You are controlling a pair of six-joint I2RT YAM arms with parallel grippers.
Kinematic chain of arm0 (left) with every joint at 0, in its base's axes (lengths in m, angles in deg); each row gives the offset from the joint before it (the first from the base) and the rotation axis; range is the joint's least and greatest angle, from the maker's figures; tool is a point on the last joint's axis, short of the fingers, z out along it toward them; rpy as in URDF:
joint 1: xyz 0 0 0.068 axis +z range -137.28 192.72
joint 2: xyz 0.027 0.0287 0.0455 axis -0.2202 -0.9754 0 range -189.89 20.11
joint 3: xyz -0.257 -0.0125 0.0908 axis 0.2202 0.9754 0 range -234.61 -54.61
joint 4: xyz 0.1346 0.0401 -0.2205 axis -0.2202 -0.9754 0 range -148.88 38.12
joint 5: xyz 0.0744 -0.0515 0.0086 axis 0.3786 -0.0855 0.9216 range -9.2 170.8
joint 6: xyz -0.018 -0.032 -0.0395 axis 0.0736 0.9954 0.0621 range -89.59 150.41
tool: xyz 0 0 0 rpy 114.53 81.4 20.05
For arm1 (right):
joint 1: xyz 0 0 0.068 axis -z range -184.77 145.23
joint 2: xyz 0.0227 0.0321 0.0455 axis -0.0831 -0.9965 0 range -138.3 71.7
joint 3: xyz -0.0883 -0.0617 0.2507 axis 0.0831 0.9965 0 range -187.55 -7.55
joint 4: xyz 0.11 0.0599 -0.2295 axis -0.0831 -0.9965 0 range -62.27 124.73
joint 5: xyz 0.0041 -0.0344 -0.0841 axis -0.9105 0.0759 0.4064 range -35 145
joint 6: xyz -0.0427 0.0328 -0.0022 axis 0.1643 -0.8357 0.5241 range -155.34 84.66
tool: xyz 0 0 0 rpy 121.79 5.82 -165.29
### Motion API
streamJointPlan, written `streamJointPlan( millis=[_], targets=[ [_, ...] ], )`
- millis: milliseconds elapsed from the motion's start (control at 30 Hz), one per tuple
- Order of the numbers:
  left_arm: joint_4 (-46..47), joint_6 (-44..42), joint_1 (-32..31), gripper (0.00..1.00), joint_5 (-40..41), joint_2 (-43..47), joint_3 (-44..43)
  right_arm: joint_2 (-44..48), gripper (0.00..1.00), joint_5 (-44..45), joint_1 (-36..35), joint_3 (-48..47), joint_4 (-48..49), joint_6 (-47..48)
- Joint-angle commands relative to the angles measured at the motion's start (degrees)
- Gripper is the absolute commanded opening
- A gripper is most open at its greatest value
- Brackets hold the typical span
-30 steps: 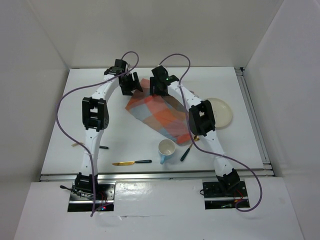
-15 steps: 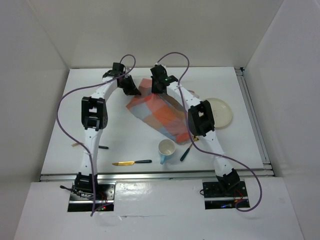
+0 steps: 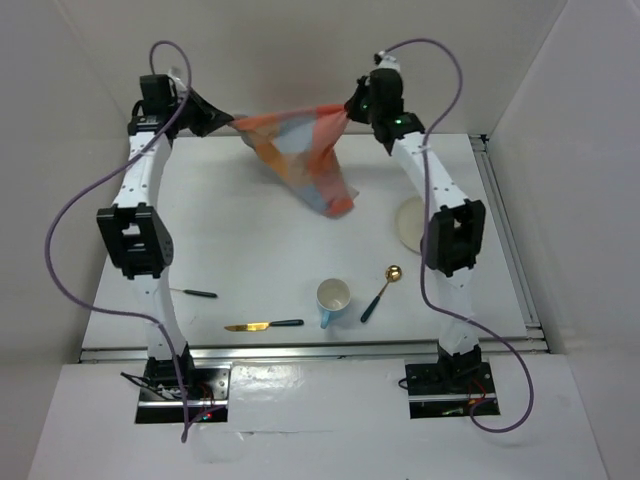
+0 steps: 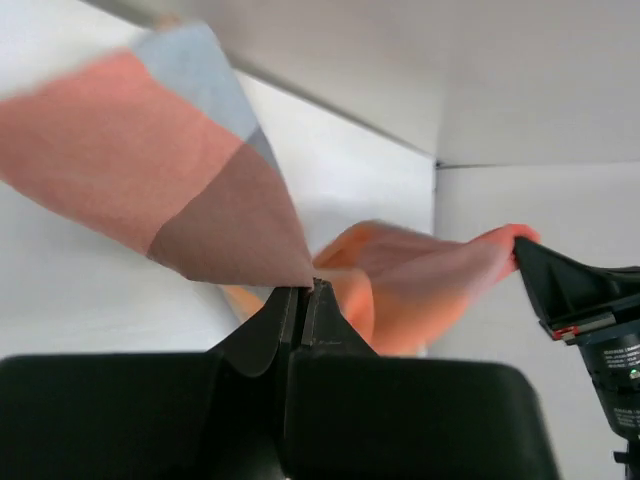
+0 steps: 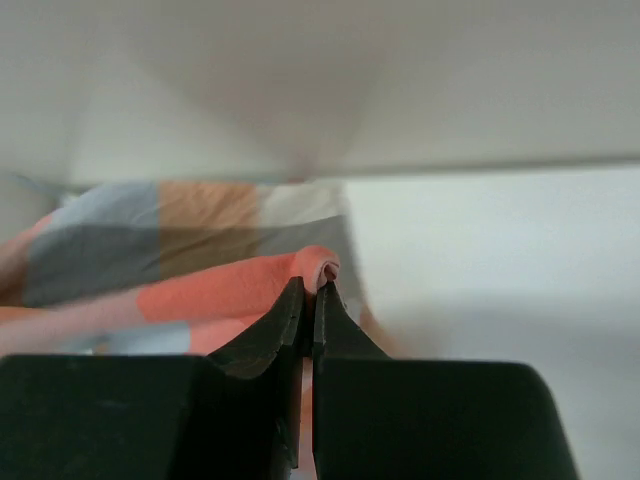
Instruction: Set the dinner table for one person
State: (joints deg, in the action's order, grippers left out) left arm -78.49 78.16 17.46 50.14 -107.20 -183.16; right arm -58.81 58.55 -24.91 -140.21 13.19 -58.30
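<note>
The orange, blue and grey checked cloth mat (image 3: 300, 160) hangs in the air above the back of the white dinner table (image 3: 230, 235), stretched between both grippers and sagging to a point in the middle. My left gripper (image 3: 228, 122) is shut on the mat's left corner. In the left wrist view the jaws (image 4: 303, 287) pinch the cloth (image 4: 150, 180), and the right gripper (image 4: 575, 295) shows at the far side. My right gripper (image 3: 348, 112) is shut on the mat's right corner. The right wrist view shows a fold of orange cloth (image 5: 200, 265) pinched at the tips (image 5: 310, 287).
A cream plate (image 3: 410, 222) lies at the right, partly behind the right arm. Near the front lie a white cup with a blue handle (image 3: 333, 297), a gold spoon with a dark handle (image 3: 380, 290) and a gold knife (image 3: 262, 325). A dark-handled utensil (image 3: 195, 293) lies beside the left arm.
Both grippers closed on the mat's corners, then rose and spread apart, lifting the mat off the table. The spoon that lay under the right arm is uncovered.
</note>
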Motion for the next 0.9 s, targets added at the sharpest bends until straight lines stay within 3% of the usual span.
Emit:
streamJointPlan(
  millis=[0, 233, 267, 300, 333, 367, 400, 433, 533, 600, 633, 667, 700, 800, 833, 867],
  targets=[
    [7.2, 5.9, 1.2, 0.0, -2.7, 11.0, 9.3, 12.1, 0.0, -5.7, 0.9, 6.9, 11.4, 1.9],
    [18.3, 10.0, 1.7, 0.0, -0.7, 35.6, 47.4, 39.2, 0.0, -3.1, -4.8, 50.1, 24.8, 4.3],
    [18.3, 10.0, 1.7, 0.12, -0.7, 37.6, 51.3, 42.0, 0.0, 0.0, -6.3, 59.0, 24.8, 4.3],
    [18.3, 10.0, 0.3, 0.51, -0.1, 39.6, 58.5, 44.4, 0.1, 1.3, -7.1, 63.1, 24.3, 3.5],
    [16.2, 9.3, -0.6, 0.69, 2.1, 42.7, 61.5, 48.8, 0.57, 2.3, -7.7, 66.6, 22.5, 2.1],
    [15.2, 9.3, -1.3, 0.86, 3.2, 43.9, 66.8, 50.5, 0.84, 4.8, -8.9, 72.8, 21.4, 1.3],
    [15.2, 9.3, -1.8, 1.0, 3.2, 44.7, 69.0, 53.1, 1.0, 6.2, -8.9, 75.1, 17.6, 0.1],
    [13.3, 7.6, -1.8, 1.0, 3.2, 44.7, 70.4, 54.2, 1.0, 8.7, -8.9, 76.6, 15.4, -3.5],
    [5.9, 4.6, -0.3, 1.0, 7.3, 44.7, 70.2, 58.2, 1.0, 12.3, -8.9, 79.7, 10.1, -8.0],
    [1.2, 3.5, 1.8, 0.91, 8.8, 44.7, 68.7, 58.9, 0.96, 13.1, -7.3, 79.2, 8.8, -8.8],
    [0.1, 3.0, 2.4, 0.83, 10.3, 44.7, 68.1, 59.5, 0.91, 13.1, -6.7, 78.7, 7.8, -8.8],
    [-1.1, 2.4, 3.0, 0.59, 11.1, 44.7, 67.5, 58.9, 0.84, 11.7, -6.1, 77.9, 7.0, -8.8],
    [-2.2, 2.4, 3.6, 0.44, 12.0, 44.7, 66.2, 58.1, 0.66, 10.8, -5.2, 75.9, 6.1, -9.5],
    [-6.4, 1.3, 5.6, 0.06, 15.4, 45.5, 64.5, 52.4, 0.31, 3.7, -2.3, 71.6, -0.7, -13.1],
    [-9.4, 1.3, 7.0, 0.01, 16.5, 45.5, 64.0, 48.5, 0.15, 1.2, -1.3, 68.9, -2.6, -13.9],
    [-10.6, 1.3, 7.6, 0.01, 17.8, 45.5, 64.0, 46.5, 0.15, -1.2, -0.7, 67.6, -5.9, -15.4]
  ],
)
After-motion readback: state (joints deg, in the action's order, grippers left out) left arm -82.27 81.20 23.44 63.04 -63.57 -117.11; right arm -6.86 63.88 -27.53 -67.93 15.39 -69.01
